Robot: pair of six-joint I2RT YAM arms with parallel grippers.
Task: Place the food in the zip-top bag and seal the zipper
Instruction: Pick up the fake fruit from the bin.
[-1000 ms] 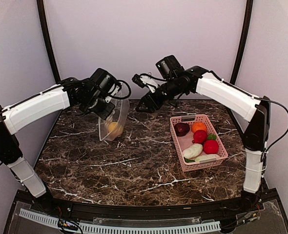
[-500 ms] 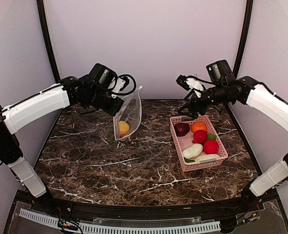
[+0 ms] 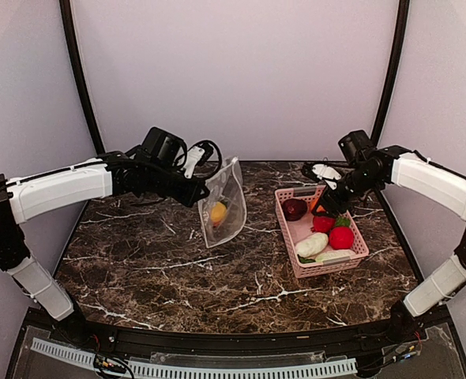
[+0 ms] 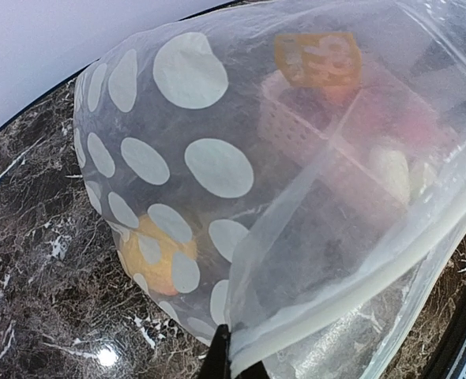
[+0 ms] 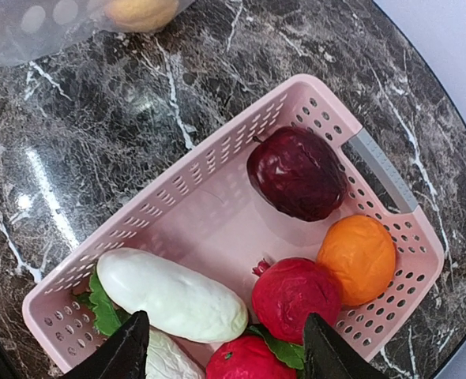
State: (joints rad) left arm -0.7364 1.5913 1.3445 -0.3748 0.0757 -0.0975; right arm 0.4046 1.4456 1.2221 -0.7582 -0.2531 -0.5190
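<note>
Clear bag [image 3: 227, 207] we are pinching by its rim with the left pincer [image 4: 231, 365], mouth gaping for loading — yellow fruit [image 4: 155, 257] inside; the right pincer [image 5: 227, 347], wide open and empty, is hovering over the basket [image 5: 209, 209].

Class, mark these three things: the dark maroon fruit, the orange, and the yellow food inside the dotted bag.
dark maroon fruit [image 5: 296, 174]: right wrist view, centre of its skin.
orange [image 5: 357, 259]: right wrist view, centre.
yellow food [image 4: 168, 251]: left wrist view, middle of its visible side.

No text, label or number can be read.
</note>
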